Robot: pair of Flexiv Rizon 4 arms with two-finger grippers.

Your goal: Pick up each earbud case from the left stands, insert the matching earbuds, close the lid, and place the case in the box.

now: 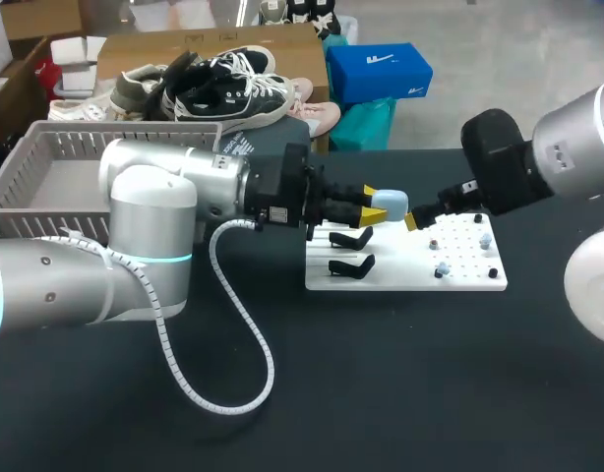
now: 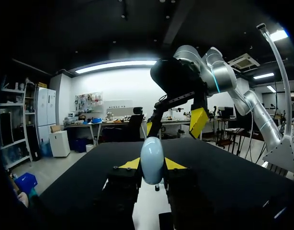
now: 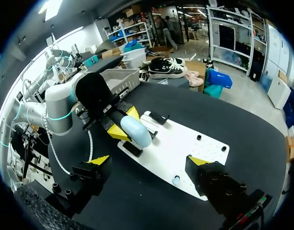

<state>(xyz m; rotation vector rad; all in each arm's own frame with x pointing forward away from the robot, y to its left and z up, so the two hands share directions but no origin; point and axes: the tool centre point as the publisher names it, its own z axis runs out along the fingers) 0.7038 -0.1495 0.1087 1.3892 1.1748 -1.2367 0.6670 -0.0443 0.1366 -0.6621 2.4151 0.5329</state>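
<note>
Left jaws are clamping the earbud case (image 1: 390,204) above the board (image 1: 400,278), likely presenting it to the released right jaws.

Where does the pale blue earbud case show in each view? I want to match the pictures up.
Head view: the earbud case sits in the left pincer, over the far edge of the white board.
Left wrist view: the earbud case is between that pincer's own fingers, above the white board.
Right wrist view: the earbud case is ahead of the right pincer, held over the white board.
Shared landmark: the white board.
</note>
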